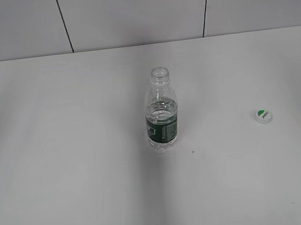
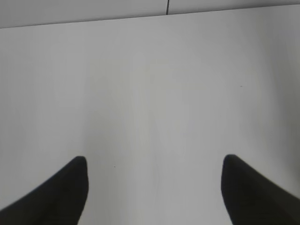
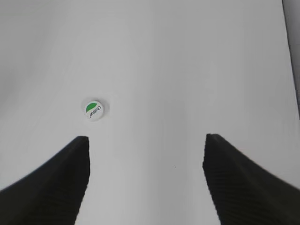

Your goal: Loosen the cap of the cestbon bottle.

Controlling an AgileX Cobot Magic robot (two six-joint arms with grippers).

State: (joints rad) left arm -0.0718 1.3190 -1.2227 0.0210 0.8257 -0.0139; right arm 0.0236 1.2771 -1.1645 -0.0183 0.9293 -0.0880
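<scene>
The cestbon bottle [image 1: 161, 111] stands upright in the middle of the white table [image 1: 63, 155], clear with a dark green label band and an open, uncapped neck. The cap [image 1: 263, 115], white with a green mark on top, lies on the table to the right of the bottle, well apart from it. It also shows in the right wrist view [image 3: 94, 110], ahead and left of my right gripper [image 3: 146, 140], which is open and empty. My left gripper [image 2: 154, 161] is open and empty over bare table. Neither gripper shows in the exterior view.
A wall of pale panels with dark seams [image 1: 65, 24] runs behind the table's far edge. The table's far edge also shows in the left wrist view [image 2: 140, 18].
</scene>
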